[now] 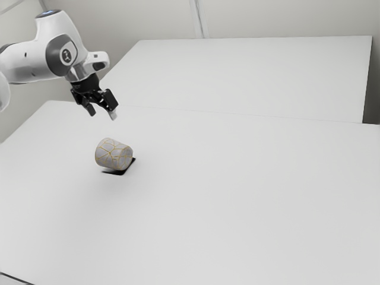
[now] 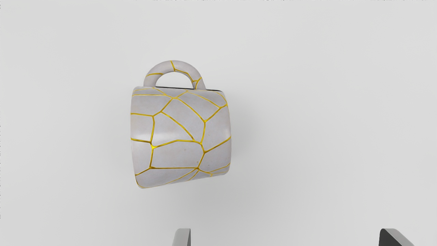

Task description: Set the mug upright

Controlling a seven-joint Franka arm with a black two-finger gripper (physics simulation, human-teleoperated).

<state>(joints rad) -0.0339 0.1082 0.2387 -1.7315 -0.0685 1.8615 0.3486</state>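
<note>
So the biggest thing here is the white table (image 1: 237, 196), with another pale flat surface (image 1: 249, 74) beyond it. Then there's the white arm (image 1: 56, 56), coming in from the exterior view's left. At its end is the black gripper (image 1: 101, 113), up above the tabletop near the mug but not touching it. Its two fingers are wide apart with nothing pinched between them.

The mug (image 2: 181, 136) is on the table, tipped over on its side, so its long axis lies pretty much flat instead of standing up. In the exterior view that axis slants a bit, from the exterior view's left down toward its right. Going by the wrist view, it runs roughly along the line from one finger to the other. One end looks a little wider than the other, but I honestly can't tell which is the mouth and which is the base. The handle (image 2: 174, 66) sticks out sideways from the body, pointing away from the fingertips. Smallest bit: thin gold lines (image 2: 177, 140) branching all over the grey-white mug, handle included.
</note>
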